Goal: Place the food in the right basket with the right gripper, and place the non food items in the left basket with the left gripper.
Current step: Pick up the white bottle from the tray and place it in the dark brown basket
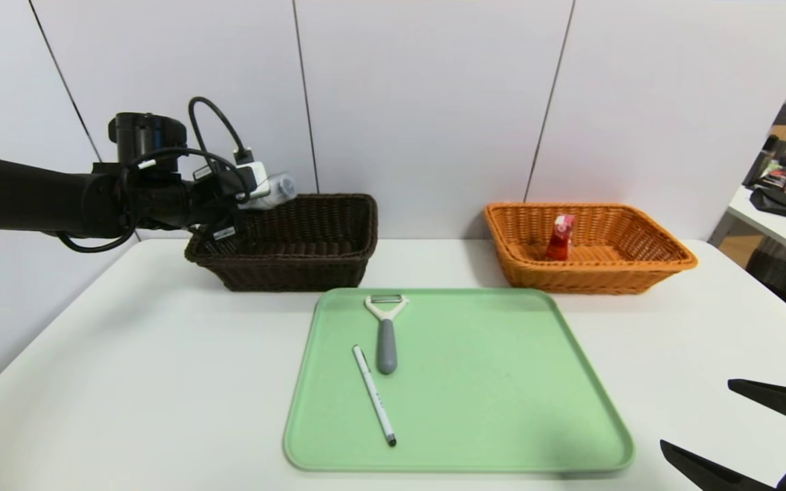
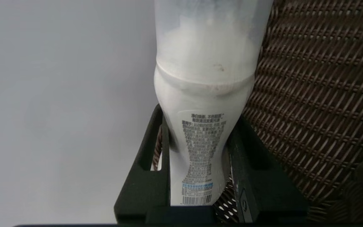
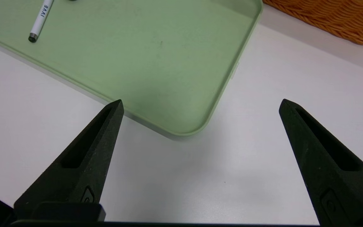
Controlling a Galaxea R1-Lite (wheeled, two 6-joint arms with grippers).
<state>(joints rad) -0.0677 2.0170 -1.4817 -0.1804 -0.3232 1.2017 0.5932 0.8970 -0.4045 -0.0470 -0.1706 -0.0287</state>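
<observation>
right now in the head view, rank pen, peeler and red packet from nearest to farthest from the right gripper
1. pen, on the green tray's left part, closest to the right gripper at bottom right.
2. peeler, just behind the pen.
3. red packet, inside the orange basket at the back.

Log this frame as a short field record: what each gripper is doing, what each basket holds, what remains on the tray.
left gripper: shut on white bottle, held above the dark basket
right gripper: open, parked over the table near the tray's corner
orange basket: red packet inside
dark basket contents: cannot tell
green tray: peeler and pen, lying side by side
</observation>
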